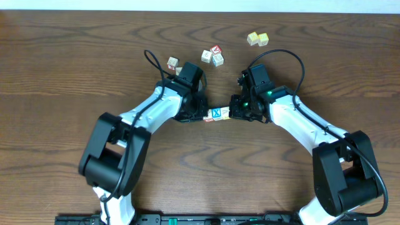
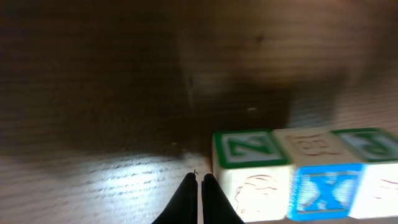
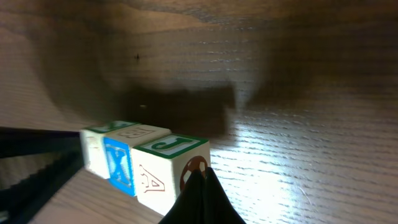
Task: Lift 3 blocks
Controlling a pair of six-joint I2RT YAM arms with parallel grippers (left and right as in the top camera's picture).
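— So, what is the biggest thing here?

— The dark brown wood-grain worktop. Two white-and-black arms reach over it. The left arm comes from the lower left and the right arm from the lower right, and they bend in toward each other near the middle.

— And their ends?

— The left gripper has its black fingers pressed together into one tip. That tip sits at one end of the row of three small wooden letter cubes. The right gripper is likewise closed to a point, and that point touches the red-marked face at the row's other end.

— So where are the blocks?

— They lie end to end between the two tips, near the worktop's middle. The cream cube with a green Z on top is next to the left gripper. The cube with a white X on a blue face is in the middle. The cream cube with a green J on top is next to the right gripper. I cannot tell whether the row is clear of the wood.

— Anything else?

— Farther back there is a cluster of three cubes and a pale yellow pair of cubes. A cream cube with red marks lies beside the left arm.
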